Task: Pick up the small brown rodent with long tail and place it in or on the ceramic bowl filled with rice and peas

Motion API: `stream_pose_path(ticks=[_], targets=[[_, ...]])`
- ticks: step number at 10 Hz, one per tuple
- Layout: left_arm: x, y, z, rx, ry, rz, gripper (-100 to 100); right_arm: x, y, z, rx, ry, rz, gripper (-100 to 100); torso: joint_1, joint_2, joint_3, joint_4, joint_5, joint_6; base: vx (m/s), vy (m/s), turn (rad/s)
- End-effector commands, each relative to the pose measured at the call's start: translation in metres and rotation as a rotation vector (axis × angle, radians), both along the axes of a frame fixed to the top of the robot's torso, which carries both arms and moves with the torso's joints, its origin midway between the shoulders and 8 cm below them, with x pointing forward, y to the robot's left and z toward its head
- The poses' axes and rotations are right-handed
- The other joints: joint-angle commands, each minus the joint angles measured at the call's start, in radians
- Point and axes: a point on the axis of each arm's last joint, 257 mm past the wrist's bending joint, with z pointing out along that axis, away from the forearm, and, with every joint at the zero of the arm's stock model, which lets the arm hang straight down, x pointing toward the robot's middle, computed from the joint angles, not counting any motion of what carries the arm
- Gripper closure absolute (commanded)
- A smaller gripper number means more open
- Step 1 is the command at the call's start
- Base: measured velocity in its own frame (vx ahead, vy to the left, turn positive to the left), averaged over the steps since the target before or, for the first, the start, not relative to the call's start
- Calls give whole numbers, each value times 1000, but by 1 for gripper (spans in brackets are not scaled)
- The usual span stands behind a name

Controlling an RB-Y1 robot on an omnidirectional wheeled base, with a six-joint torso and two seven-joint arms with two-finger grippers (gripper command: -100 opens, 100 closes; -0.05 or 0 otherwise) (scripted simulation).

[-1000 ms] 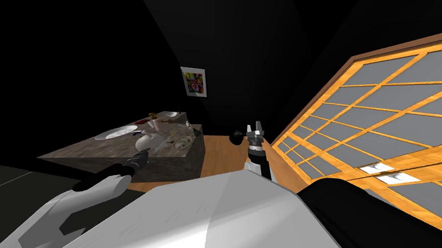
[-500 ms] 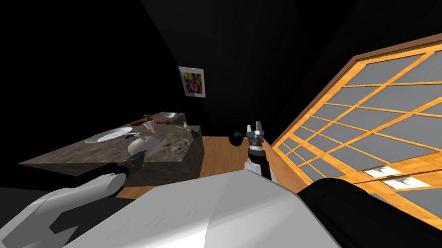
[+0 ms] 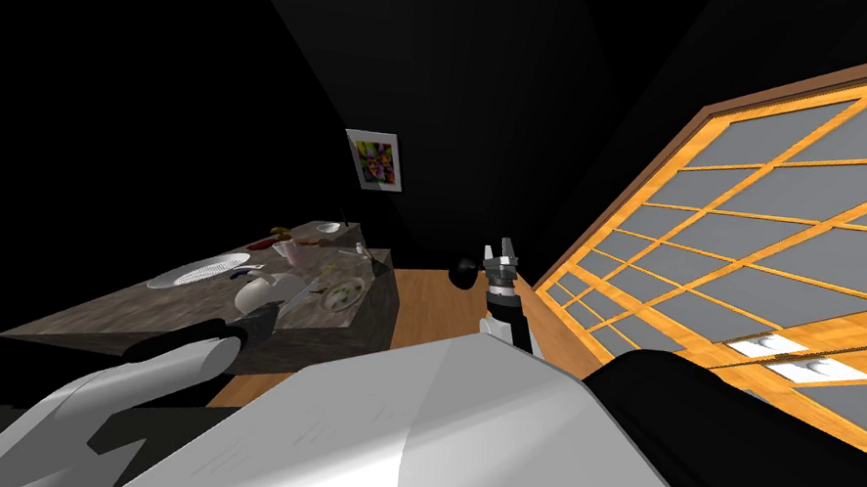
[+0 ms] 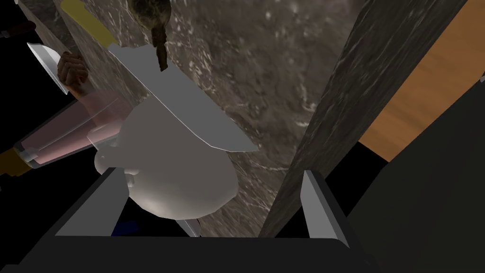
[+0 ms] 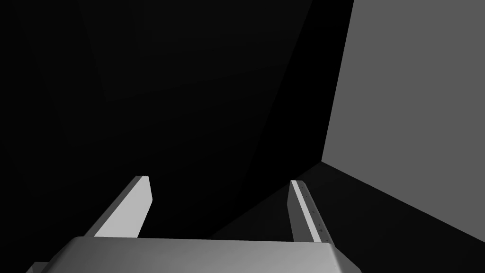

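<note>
**Left arm farther over the table, rodent not yet reached**

Over the last second my head view has swung, and the left arm has pushed farther over the near edge of the table (image 3: 121, 311). Its jaws stand apart and empty, with a white rounded pot (image 4: 175, 175) and a knife (image 4: 184, 113) just ahead. The brown rodent (image 4: 151, 14) lies farther in, beyond both. The bowl (image 3: 343, 293) sits right of the pot. The right jaws are apart and idle. The reach likely must pass the pot.

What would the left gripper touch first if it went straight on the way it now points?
Most likely the white rounded vessel, close ahead of the open left gripper; the grey knife blade lies partly in front of it. Depth is unclear.
</note>
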Motion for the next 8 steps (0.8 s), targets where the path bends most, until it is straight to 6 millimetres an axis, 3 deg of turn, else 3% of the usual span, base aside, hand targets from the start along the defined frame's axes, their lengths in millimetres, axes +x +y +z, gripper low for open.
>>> stream_pose_path(ticks=[1, 8], targets=[[-8, 3, -6, -10, 43, 10, -100, 0, 0, 0, 0, 0, 0, 0, 0, 0, 0, 0, 0, 0, 105, -30, -1], [-31, 17, -13, -43, 180, 34, -100, 0, 0, 0, 0, 0, 0, 0, 0, 1, 0, 0, 0, 0, 87, -25, -2]])
